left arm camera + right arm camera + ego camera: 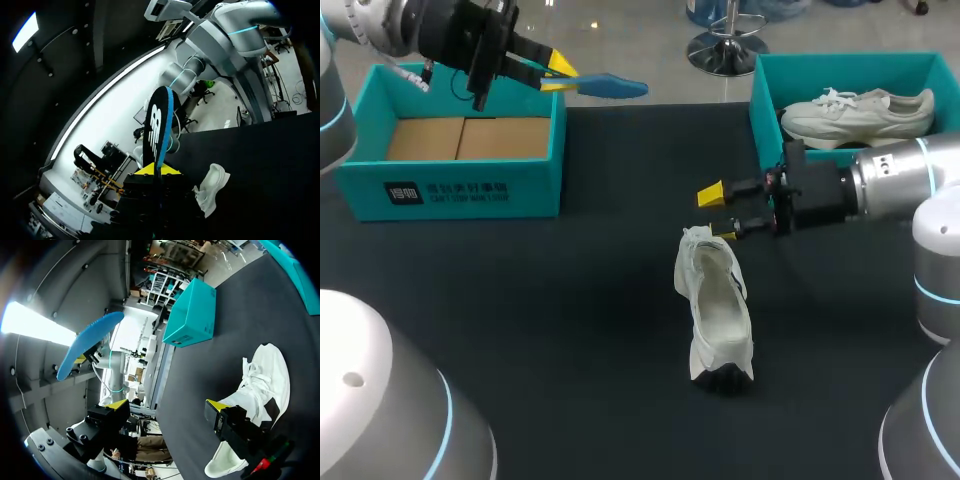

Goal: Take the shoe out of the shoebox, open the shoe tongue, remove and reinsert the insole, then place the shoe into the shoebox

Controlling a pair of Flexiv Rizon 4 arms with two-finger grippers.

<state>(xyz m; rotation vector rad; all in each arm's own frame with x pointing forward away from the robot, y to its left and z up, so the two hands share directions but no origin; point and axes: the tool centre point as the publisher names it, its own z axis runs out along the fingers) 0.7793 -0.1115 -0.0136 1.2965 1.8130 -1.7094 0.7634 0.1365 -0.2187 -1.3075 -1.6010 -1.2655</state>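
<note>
- On the dark bench (570, 300), mid-scene, the white shoe (715, 310) lies lengthwise, its dark-soled end nearest the camera and its opening turned upward, showing a pale lining with no insole visible inside
- High at the far left, the left gripper (558, 75) is clamped flat on one end of the blue insole (610, 87), which juts out in the air past the far right corner of the left shoebox (460, 190)
- The height looks deliberate: the insole hangs clear of box and bench, free to be turned toe-first toward the shoe for reinsertion
- The insole is a thin, gently curved strip, bright blue on one face; the left wrist view shows a dark face with white print
- The right gripper (717, 214) is spread wide at the shoe's far end and grips nothing, its near yellow tip at the collar, its far tip in open air
- That stance suggests it is there to brace the shoe or hold the mouth open
- A second white shoe (860, 115) rests in the right shoebox (840, 70) at the far right, while the left shoebox shows its brown cardboard floor
</note>
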